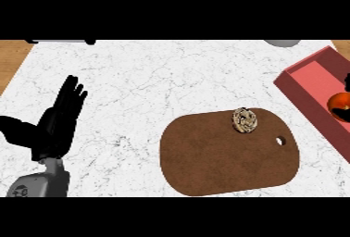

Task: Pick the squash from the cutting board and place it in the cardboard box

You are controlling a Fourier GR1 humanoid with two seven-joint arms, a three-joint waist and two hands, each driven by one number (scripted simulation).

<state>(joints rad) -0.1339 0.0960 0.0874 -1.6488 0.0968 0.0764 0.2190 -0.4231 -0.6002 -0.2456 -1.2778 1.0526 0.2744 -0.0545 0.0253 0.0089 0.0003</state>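
At the right edge of the white marble worktop (157, 78) stands a pinkish-red box (304, 99), set at a slant and cut off by the view's border. Within its outline shows a glossy orange-red round thing (338, 102), which by colour I take for the squash. Dark slivers touch it and rise just above it. Whether these belong to the right hand, and how that hand is set, I cannot tell, nor whether the round thing rests on the box's floor or hangs over it. Near the box lies the brown cutting board (219, 162), with a small hole by its right side. On the board's far edge sits a round mottled tan-and-dark object (245, 120), touched by nothing. Well apart, at the view's left, the left hand (58, 122) rests with its fingers straight and spread upward, holding nothing.
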